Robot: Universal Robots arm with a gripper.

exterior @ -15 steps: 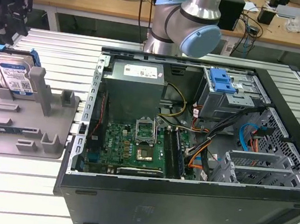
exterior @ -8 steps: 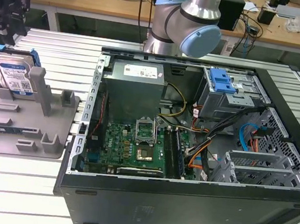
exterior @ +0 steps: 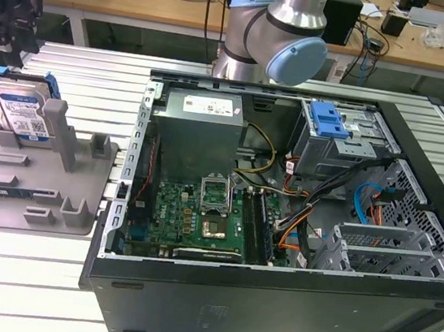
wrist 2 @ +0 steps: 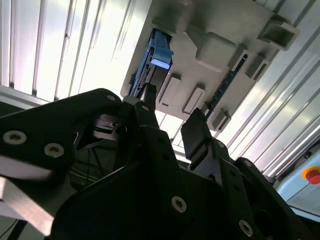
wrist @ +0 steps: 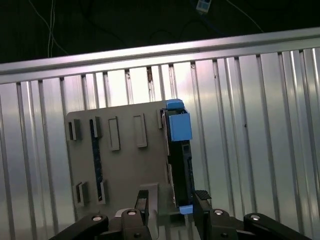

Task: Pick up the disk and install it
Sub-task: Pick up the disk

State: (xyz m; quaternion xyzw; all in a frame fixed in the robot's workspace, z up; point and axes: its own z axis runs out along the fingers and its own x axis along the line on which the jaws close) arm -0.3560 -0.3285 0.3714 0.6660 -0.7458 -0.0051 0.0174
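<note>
Tabletop of ribbed aluminium slats (exterior: 20,270) carries a large black open-sided computer tower case (exterior: 269,307) lying flat with its green motherboard (exterior: 191,211) exposed, and just beside it, on the exterior view's left, a grey plastic tray with upright posts (exterior: 38,191). At the tray's far end, the flat silver hard disk in its blue plastic carrier (exterior: 23,111) stands on edge. The black gripper (wrist: 171,202) hovers above it, fingers spread apart and holding nothing, the disk's edge lining up with the gap in the first wrist view.
</note>
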